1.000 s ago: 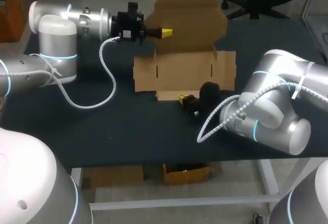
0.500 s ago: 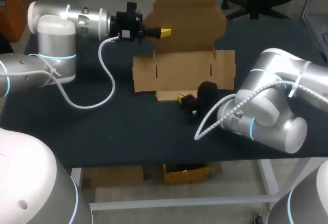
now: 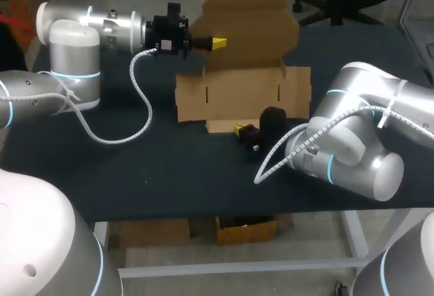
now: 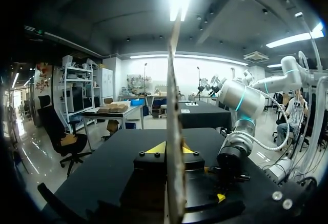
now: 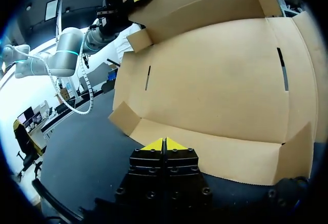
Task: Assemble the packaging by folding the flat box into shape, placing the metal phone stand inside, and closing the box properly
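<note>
— Left claw (image 3: 217, 41) is clamped on the box (image 3: 244, 89), gripping its raised lid (image 3: 252, 19) near the left edge. Can you tell that from overhead?
— Only partly. Overhead shows one yellow tip against the cardboard. The left wrist camera settles it: the lid runs edge-on between the two tips, one pressed to each side.
— And the right claw (image 5: 165, 143)?
— Its own camera shows the tips closed together with nothing between them, just at the near edge of the front flap (image 5: 215, 155). I cannot tell whether they touch it. From above, that claw is mostly hidden by the arm's wrist, with only a bit of yellow showing beside the flap.
— Where does the box sit?
— Mid-table, towards the far side of the dark table (image 3: 169, 167). Its base panel lies flat and the side flaps are spread out. The right wrist camera shows slots in the base clearly, while overhead they are thin lines.
— Anything else there?
— The left arm's white cable (image 3: 140, 96) loops down over the table beside the box.
</note>
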Robot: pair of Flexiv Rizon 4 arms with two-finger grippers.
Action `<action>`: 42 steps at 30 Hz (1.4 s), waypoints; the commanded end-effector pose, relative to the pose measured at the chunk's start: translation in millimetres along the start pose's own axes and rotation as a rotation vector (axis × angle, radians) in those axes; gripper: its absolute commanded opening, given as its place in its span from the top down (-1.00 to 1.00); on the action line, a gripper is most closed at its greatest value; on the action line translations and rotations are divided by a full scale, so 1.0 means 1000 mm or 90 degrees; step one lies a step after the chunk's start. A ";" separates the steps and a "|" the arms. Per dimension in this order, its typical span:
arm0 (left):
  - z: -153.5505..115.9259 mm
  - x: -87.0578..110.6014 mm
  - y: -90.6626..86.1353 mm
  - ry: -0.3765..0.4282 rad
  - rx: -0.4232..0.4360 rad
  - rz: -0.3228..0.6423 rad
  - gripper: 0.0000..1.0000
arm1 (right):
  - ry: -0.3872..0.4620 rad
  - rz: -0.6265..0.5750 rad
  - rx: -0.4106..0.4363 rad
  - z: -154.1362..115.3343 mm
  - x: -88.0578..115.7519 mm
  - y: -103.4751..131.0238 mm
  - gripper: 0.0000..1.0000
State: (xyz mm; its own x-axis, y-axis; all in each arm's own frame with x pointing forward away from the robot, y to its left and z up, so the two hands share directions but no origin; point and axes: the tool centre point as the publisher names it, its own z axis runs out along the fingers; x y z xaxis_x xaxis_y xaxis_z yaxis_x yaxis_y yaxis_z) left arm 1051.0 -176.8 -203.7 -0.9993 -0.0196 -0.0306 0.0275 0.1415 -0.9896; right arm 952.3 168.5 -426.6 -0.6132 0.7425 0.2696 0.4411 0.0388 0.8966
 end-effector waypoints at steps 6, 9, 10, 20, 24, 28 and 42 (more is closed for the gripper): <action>0.000 0.000 0.001 0.001 0.001 0.000 1.00 | -0.037 0.009 -0.003 0.006 -0.001 -0.005 1.00; 0.000 0.000 0.001 0.001 0.001 0.000 1.00 | -0.037 0.009 -0.003 0.006 -0.001 -0.005 1.00; 0.000 0.000 0.001 0.001 0.001 0.000 1.00 | -0.037 0.009 -0.003 0.006 -0.001 -0.005 1.00; 0.000 0.000 0.001 0.001 0.001 0.000 1.00 | -0.037 0.009 -0.003 0.006 -0.001 -0.005 1.00; 0.002 0.006 0.001 0.005 -0.005 -0.009 1.00 | -0.037 0.009 -0.003 0.006 -0.001 -0.005 1.00; 0.003 0.012 0.001 0.010 -0.004 -0.023 1.00 | -0.037 0.009 -0.003 0.006 -0.001 -0.005 1.00; 0.003 0.035 -0.005 0.005 -0.006 -0.052 1.00 | -0.037 0.009 -0.003 0.006 -0.001 -0.005 1.00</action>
State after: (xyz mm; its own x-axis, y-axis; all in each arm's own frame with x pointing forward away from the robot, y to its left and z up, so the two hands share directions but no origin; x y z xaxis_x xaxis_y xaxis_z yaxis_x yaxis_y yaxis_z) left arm 1024.1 -181.5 -200.2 -0.9986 -0.0100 0.0523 -0.0532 0.1497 -0.9873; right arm 953.0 167.7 -428.6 -0.5751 0.7737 0.2657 0.4491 0.0270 0.8931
